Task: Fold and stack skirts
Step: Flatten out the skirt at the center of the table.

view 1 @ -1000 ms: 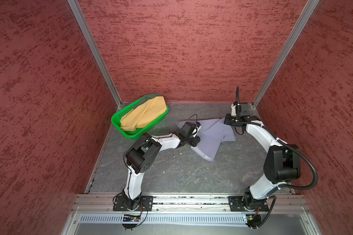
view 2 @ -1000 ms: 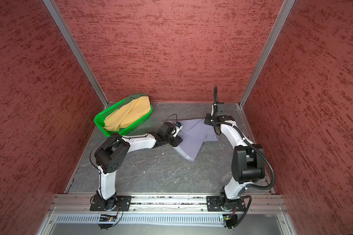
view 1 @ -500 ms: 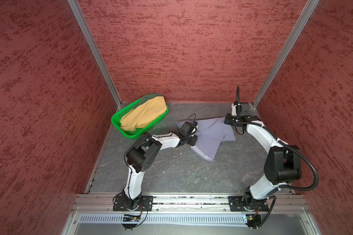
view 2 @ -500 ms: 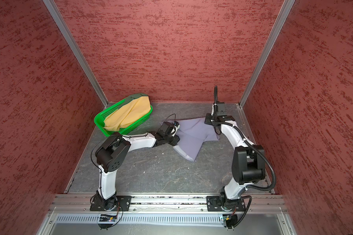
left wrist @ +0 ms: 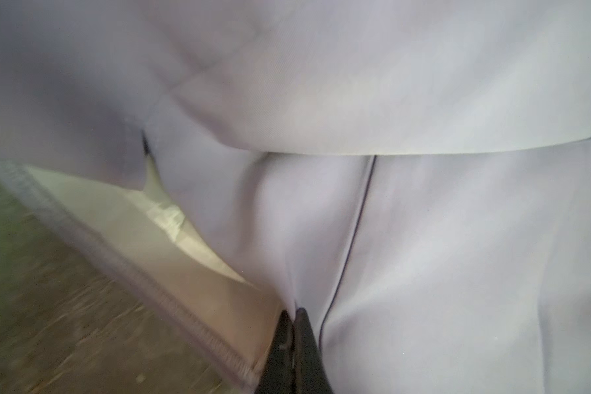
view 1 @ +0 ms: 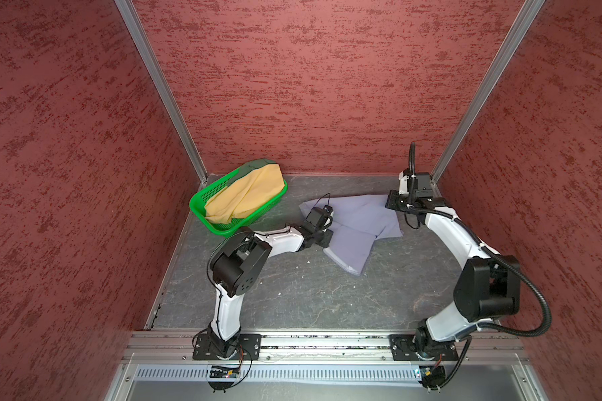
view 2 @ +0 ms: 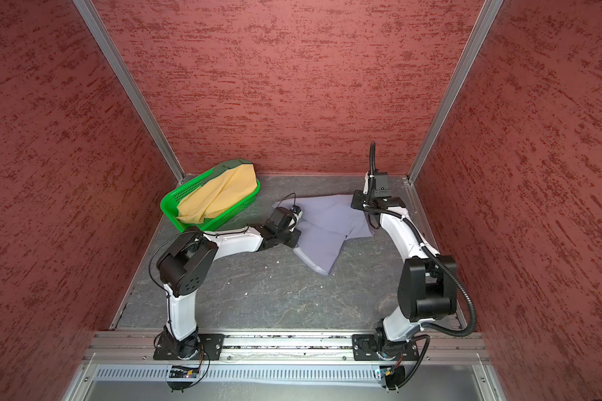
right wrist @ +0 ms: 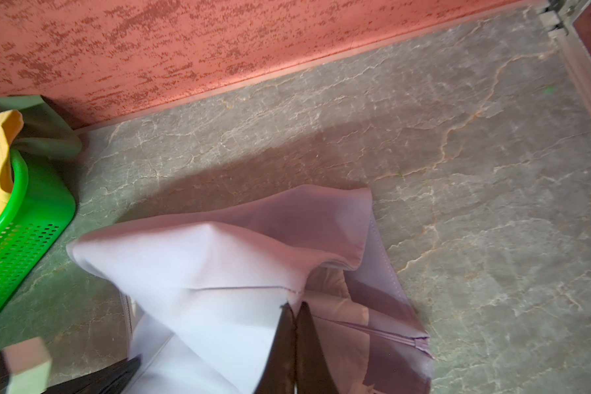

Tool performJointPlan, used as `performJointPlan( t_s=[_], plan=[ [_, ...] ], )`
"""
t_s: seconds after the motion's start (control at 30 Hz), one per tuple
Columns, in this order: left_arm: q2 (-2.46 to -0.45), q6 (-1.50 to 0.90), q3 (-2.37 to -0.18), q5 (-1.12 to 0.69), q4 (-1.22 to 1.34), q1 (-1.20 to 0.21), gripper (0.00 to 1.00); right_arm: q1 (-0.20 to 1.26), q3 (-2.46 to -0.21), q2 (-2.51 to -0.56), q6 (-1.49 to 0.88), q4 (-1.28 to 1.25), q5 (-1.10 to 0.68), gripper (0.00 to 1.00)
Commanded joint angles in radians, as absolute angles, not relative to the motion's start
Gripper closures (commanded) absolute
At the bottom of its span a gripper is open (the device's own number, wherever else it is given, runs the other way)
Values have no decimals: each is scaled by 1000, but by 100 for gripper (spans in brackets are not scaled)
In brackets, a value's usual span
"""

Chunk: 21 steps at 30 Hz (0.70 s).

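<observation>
Skirt cloth, the lavender-grey skirt (view 1: 357, 225), lies rumpled on the table (view 1: 310, 298) between both arms. The left pincer (left wrist: 292, 312) is clamped on a fold near its hem, and the right pincer (right wrist: 294, 305) pinches its raised far edge. Beside it, the bright green basket (view 1: 219, 227) holds the mustard-yellow skirt (view 1: 247, 196) over the dark green skirt (view 1: 258, 164).

Three skirts, one lavender-grey skirt (view 1: 357, 227), one mustard-yellow skirt (view 1: 244, 198), one dark green skirt (view 1: 256, 165), and one basket (view 1: 196, 208).

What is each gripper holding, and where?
Both pinch the lavender skirt: left gripper beside its stitched hem, right gripper at the seam near a corner.
</observation>
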<state>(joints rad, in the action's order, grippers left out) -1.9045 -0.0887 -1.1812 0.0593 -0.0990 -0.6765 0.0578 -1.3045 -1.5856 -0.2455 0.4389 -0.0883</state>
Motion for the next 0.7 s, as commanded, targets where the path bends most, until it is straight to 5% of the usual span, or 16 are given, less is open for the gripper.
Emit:
performJointPlan(
  t_s=[0.0, 0.4, 0.67],
  plan=[
    [-1770, -64, -1153, 166, -125, -648, 100, 42, -1353, -1529, -224, 427, -77, 100],
    [-1430, 0, -1083, 348, -297, -600, 100, 28, -1313, -1458, -193, 471, -46, 100],
    [-1441, -47, -981, 353, -287, -577, 100, 27, -1186, -1448, -203, 433, -69, 100]
  ],
)
